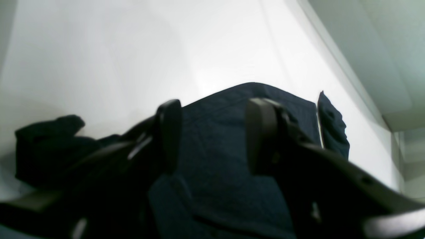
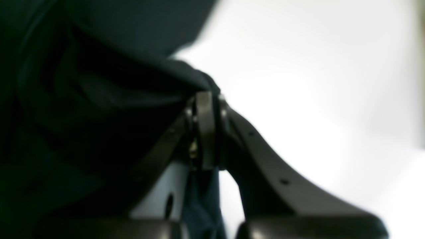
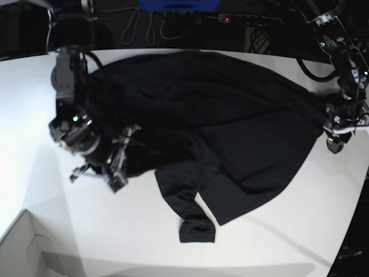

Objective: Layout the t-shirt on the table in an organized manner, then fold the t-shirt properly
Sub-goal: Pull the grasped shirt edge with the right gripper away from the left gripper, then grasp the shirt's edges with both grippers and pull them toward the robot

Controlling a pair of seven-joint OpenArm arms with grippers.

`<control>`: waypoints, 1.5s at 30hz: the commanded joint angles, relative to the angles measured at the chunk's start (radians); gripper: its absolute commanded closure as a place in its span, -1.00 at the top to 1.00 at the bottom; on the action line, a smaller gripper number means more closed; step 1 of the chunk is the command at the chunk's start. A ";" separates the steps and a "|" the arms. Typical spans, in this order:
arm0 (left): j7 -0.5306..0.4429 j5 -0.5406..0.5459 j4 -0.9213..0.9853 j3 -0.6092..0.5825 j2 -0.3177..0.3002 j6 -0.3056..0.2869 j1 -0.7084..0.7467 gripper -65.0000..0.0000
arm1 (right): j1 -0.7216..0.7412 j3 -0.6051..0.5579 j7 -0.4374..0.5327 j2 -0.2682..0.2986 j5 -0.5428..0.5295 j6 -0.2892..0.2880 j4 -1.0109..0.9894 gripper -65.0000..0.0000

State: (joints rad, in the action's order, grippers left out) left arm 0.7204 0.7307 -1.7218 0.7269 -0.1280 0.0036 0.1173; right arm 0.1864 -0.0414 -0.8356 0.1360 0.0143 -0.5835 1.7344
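The black t-shirt (image 3: 230, 115) lies spread but crumpled across the white table (image 3: 277, 242), one sleeve pointing toward the front edge. On the left of the base view, my right gripper (image 3: 118, 167) is at the shirt's left edge. Its wrist view shows the jaws of the right gripper (image 2: 207, 96) pressed together on a fold of the t-shirt (image 2: 83, 83) over the table (image 2: 315, 83). My left gripper (image 3: 334, 141) is at the shirt's right edge. Seen from the wrist, the left gripper (image 1: 214, 106) has its fingers apart over the t-shirt (image 1: 212, 159), nothing pinched, with the table (image 1: 132, 49) beyond.
A white cardboard box corner (image 3: 23, 242) sits at the front left. Cables and a power strip (image 3: 248, 20) run behind the table's back edge. The table's curved edge (image 3: 360, 202) drops off at the right, close to my left arm.
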 commanded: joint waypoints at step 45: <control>-0.235 -0.176 0.711 -0.438 -0.089 -0.009 -0.359 -0.08 | -0.029 0.240 0.120 -0.046 -0.012 0.024 -0.296 -0.02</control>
State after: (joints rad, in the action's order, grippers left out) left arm 0.4660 0.5652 -1.0046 0.2859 -0.2020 -0.0170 -0.2440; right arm 0.1326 0.1982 -0.7406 0.0826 0.0154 -0.5602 1.4185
